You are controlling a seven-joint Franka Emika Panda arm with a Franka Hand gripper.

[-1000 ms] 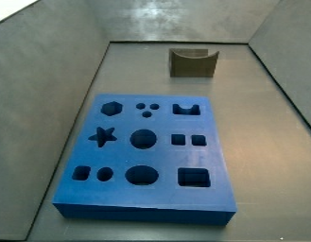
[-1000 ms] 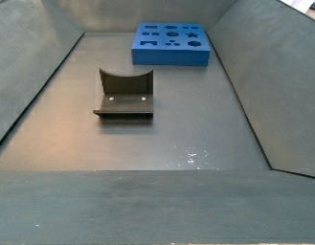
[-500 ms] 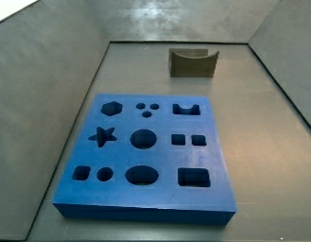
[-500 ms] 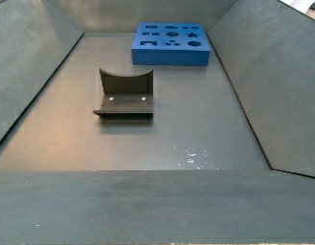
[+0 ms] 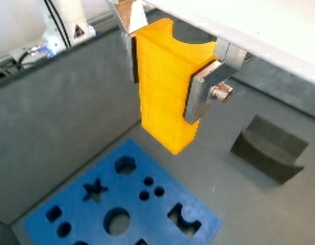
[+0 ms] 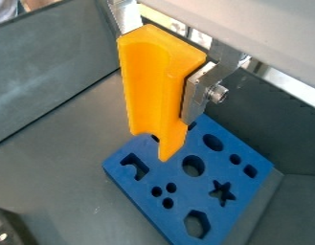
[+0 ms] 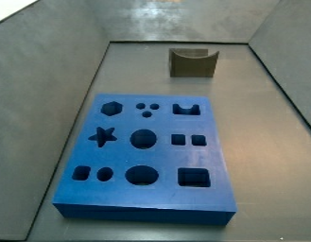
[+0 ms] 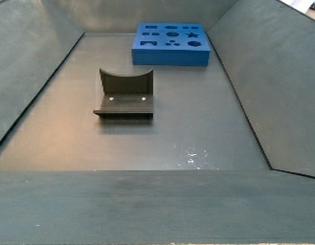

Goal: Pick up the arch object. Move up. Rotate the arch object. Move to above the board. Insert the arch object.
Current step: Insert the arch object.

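My gripper [image 5: 168,57] shows only in the wrist views [image 6: 157,67]. It is shut on the arch object [image 5: 170,86], a bright yellow-orange block held upright between the silver fingers [image 5: 202,93], also seen in a wrist view [image 6: 152,91]. It hangs high above the floor, with the blue board [image 5: 122,196] below it in both wrist views [image 6: 198,177]. In both side views the board [image 7: 145,151] lies on the floor [image 8: 172,45], and neither the gripper nor the arch object shows there.
A dark olive-grey block with a curved dip [image 7: 193,62] [image 8: 125,94] stands on a base plate away from the board, also in a wrist view [image 5: 270,148]. Sloped grey walls [image 7: 44,76] enclose the floor.
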